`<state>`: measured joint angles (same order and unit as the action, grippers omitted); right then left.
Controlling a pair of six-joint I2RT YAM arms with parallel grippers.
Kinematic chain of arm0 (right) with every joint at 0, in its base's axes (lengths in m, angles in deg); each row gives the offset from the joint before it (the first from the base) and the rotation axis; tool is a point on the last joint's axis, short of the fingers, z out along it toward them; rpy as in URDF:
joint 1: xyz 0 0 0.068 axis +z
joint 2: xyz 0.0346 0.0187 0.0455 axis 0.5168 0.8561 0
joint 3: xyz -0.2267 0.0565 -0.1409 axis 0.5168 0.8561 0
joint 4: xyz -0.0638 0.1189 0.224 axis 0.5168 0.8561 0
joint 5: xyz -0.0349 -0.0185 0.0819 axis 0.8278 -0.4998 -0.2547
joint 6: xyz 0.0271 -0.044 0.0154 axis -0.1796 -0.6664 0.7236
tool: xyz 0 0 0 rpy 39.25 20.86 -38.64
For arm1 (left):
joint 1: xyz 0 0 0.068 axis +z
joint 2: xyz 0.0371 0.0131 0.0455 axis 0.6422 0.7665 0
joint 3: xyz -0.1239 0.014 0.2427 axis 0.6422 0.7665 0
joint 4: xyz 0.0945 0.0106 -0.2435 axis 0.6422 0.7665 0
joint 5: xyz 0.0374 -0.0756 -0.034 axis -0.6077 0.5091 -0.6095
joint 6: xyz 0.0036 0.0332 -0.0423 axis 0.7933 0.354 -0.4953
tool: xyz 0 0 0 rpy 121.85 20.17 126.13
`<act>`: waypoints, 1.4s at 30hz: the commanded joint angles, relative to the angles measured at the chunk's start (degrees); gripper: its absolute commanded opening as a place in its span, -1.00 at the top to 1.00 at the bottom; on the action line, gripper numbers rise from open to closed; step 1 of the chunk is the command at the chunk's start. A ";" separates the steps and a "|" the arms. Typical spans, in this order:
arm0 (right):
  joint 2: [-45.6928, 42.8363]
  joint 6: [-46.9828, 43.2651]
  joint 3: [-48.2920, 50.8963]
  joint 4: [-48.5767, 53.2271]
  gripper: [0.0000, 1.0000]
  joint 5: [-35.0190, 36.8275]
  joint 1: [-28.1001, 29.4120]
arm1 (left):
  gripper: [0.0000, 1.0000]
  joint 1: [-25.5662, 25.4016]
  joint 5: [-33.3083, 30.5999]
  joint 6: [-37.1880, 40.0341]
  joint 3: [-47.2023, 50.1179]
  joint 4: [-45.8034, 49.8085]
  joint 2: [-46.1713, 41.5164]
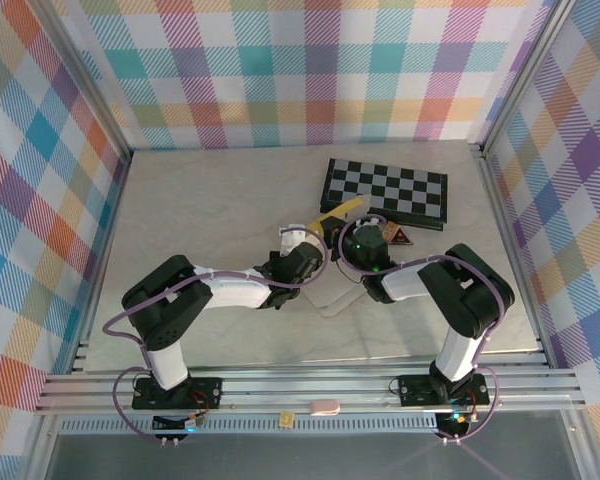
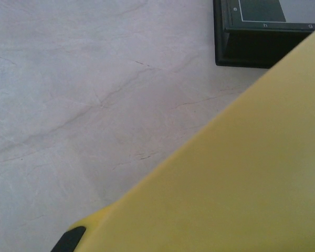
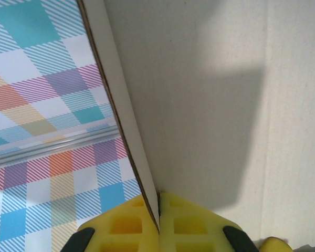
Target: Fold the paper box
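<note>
Mid-table, just beside the checkered board (image 1: 385,188), my right gripper (image 3: 158,218) pinches a raised panel of the paper box (image 1: 342,210). My left gripper (image 1: 298,240) is nearly shut on the box too. Folding looks partway, with no closed box formed yet.

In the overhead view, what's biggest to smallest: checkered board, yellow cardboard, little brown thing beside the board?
1. checkered board
2. yellow paper box, though arms hide most of it, so unsure
3. little brown thing
</note>
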<state>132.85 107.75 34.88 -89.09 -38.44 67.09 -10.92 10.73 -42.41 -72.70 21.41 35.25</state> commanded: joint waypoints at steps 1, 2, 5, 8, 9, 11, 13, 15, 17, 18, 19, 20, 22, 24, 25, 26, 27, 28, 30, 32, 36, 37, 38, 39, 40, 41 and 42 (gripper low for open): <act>0.34 2.22 0.77 12.12 1.00 -4.44 2.01 | 1.00 0.66 -2.19 -1.74 -2.28 -0.53 1.21; 0.09 2.37 0.60 12.87 1.00 -4.20 2.23 | 1.00 0.60 -3.07 -2.72 -2.62 0.63 1.30; -0.65 2.91 0.27 14.49 1.00 -3.12 2.64 | 1.00 0.46 -6.34 -7.52 -4.72 7.17 1.39; -1.57 3.12 -0.23 16.45 1.00 -2.07 3.04 | 1.00 0.51 -8.32 -12.71 -8.77 16.49 2.08; -2.02 3.17 -0.41 17.37 1.00 -1.59 3.19 | 1.00 0.50 -8.91 -14.12 -10.15 19.58 2.43; -2.67 3.34 -0.75 18.82 1.00 -0.94 3.47 | 1.00 0.48 -9.72 -15.67 -12.42 24.15 3.09; -3.23 3.76 -1.02 20.19 1.00 -0.16 3.80 | 1.00 0.51 -10.90 -17.08 -14.29 28.17 3.74; -3.71 3.96 -1.43 20.91 1.00 0.18 4.00 | 1.00 0.51 -11.06 -16.70 -14.63 28.98 3.71; -4.28 4.00 -1.83 21.91 0.90 0.29 4.02 | 1.00 0.51 -11.33 -16.00 -14.39 29.13 3.35; -4.76 3.90 -1.87 22.53 0.75 0.46 4.00 | 1.00 0.64 -11.63 -15.75 -14.30 29.57 3.04; -5.60 3.74 -1.93 23.34 0.58 0.90 3.90 | 1.00 0.71 -11.86 -15.27 -14.21 29.96 2.65; -6.70 3.50 -1.98 24.10 0.44 1.32 3.85 | 1.00 0.84 -11.91 -14.50 -13.90 29.87 2.12; -9.87 1.60 -2.34 29.03 0.18 1.78 3.05 | 1.00 1.11 -11.46 -11.17 -12.69 28.63 0.24; -13.29 -0.82 -3.39 34.53 0.01 1.55 1.70 | 1.00 1.91 -10.31 -8.23 -11.96 28.36 -2.14; -15.85 -2.56 -4.07 38.29 -0.11 1.54 0.71 | 1.00 2.69 -8.78 -6.65 -11.83 28.45 -3.43; -17.83 -4.05 -4.91 41.70 -0.17 1.51 -0.27 | 1.00 3.53 -7.61 -5.46 -11.92 28.87 -4.73; -20.18 -5.79 -5.71 45.18 -0.23 1.43 -1.51 | 1.00 4.36 -6.04 -3.96 -11.90 29.25 -6.31; -22.22 -7.72 -6.69 48.72 -0.27 1.46 -2.73 | 1.00 5.51 -3.70 -2.51 -11.93 29.55 -7.88; -26.33 -11.83 -9.04 54.84 -0.32 1.37 -5.20 | 1.00 8.27 2.02 -0.49 -12.45 31.73 -10.22; -29.41 -15.98 -12.66 61.97 -0.34 1.41 -7.49 | 1.00 11.34 9.13 1.94 -13.19 33.52 -12.17; -31.17 -25.90 -23.18 78.56 -0.33 2.61 -10.37 | 1.00 18.12 26.99 7.30 -16.46 37.55 -13.50; -30.91 -28.32 -25.66 82.10 -0.32 3.66 -10.42 | 1.00 19.05 29.47 9.26 -18.45 39.82 -13.03; -30.62 -30.09 -27.98 84.38 -0.32 4.44 -10.49 | 1.00 19.67 30.96 10.99 -20.01 41.49 -12.54; -30.11 -31.46 -29.81 86.96 -0.32 5.36 -10.47 | 1.00 20.51 33.82 12.80 -21.31 42.59 -12.29; -29.71 -31.99 -31.34 88.75 -0.32 5.99 -10.47 | 1.00 21.29 35.79 13.73 -22.35 43.38 -12.07; -29.29 -32.38 -32.39 90.11 -0.32 6.65 -10.54 | 1.00 22.04 37.65 14.72 -23.58 44.12 -11.85; -28.93 -32.23 -33.14 91.06 -0.32 7.33 -10.47 | 1.00 22.69 39.69 16.13 -24.59 44.69 -11.62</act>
<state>102.69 81.54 4.06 -9.88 -34.13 56.53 10.48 38.95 -32.72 -93.66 61.61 23.03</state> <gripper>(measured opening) 0.662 0.075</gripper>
